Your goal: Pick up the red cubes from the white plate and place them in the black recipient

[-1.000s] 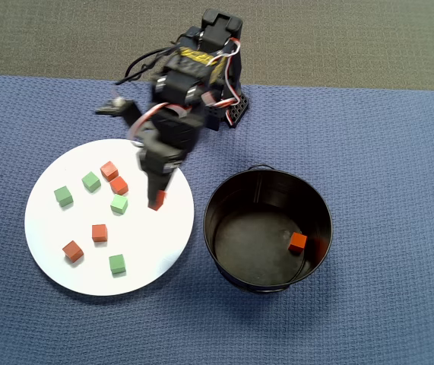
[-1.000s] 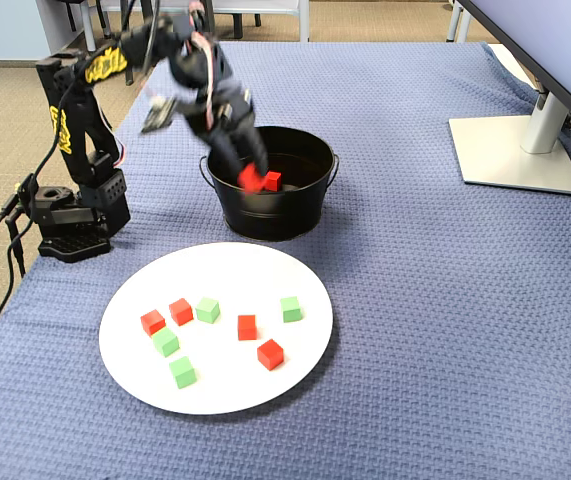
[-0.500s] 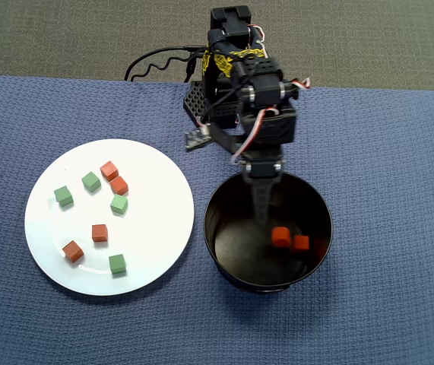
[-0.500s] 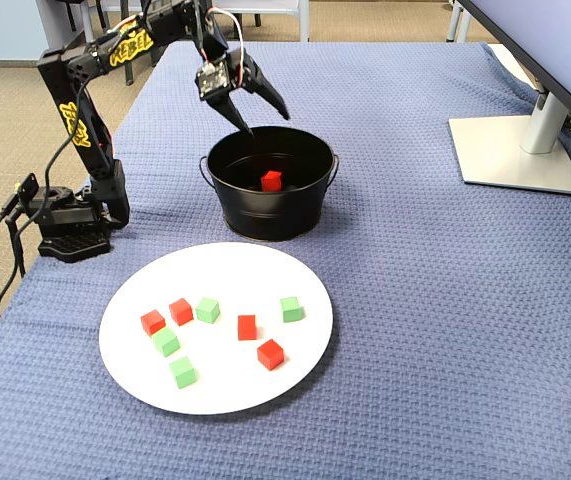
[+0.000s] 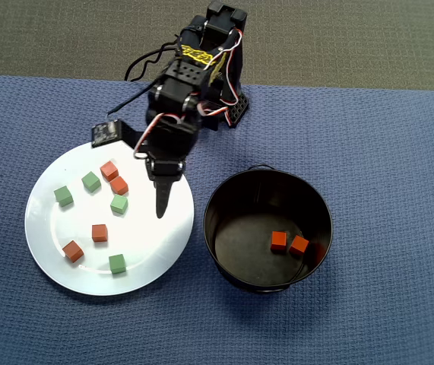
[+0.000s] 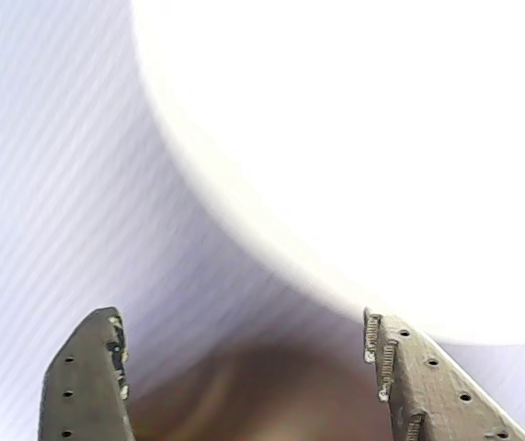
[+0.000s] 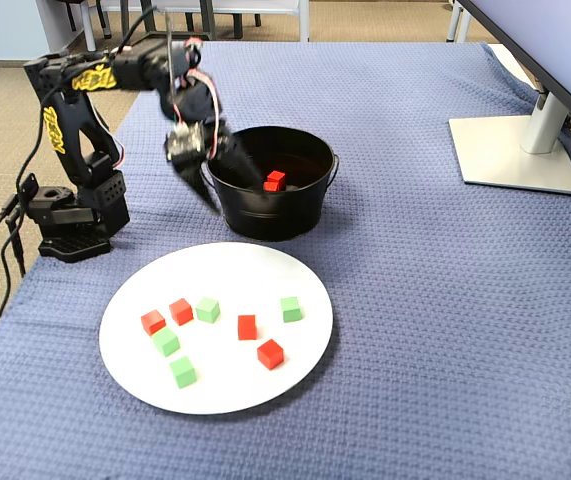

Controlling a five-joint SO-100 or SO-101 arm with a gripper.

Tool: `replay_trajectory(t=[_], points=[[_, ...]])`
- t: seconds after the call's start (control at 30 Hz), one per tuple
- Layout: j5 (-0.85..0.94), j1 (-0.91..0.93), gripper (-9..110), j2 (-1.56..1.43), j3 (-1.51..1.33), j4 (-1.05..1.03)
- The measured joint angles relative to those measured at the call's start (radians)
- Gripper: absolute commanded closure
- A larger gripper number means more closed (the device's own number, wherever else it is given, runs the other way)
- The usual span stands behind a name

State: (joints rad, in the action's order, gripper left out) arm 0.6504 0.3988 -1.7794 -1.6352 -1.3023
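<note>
Several red cubes [image 5: 99, 233] [image 7: 247, 326] lie on the white plate [image 5: 49, 228] [image 7: 235, 280], mixed with green cubes [image 5: 118, 204] [image 7: 208, 309]. Two more red cubes [image 5: 278, 241] [image 7: 274, 180] rest side by side on the bottom of the black recipient [image 5: 224, 198] [image 7: 265, 215]. My gripper [image 5: 161, 201] [image 6: 239, 317] [image 7: 230, 190] hangs open and empty above the plate's edge nearest the pot. In the wrist view the plate [image 6: 354, 138] is a bright blur beyond both fingers [image 6: 92, 377].
A blue woven cloth [image 5: 384, 152] covers the table. The arm's base [image 7: 65, 215] stands at the cloth's left side in the fixed view. A monitor stand [image 7: 515, 150] sits at the far right there.
The gripper carried a red cube from the plate over the pot and let it go. That cube now lies beside the other in the pot. The open gripper has swung back to the plate's edge.
</note>
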Motion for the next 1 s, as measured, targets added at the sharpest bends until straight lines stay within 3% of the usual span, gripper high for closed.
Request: replay_trajectory(t=[0.47, 1.0], points=[[0.857, 0.144, 76, 0.000, -0.247, 0.017], [1.022, 0.264, 78, 0.048, -0.302, 0.098]])
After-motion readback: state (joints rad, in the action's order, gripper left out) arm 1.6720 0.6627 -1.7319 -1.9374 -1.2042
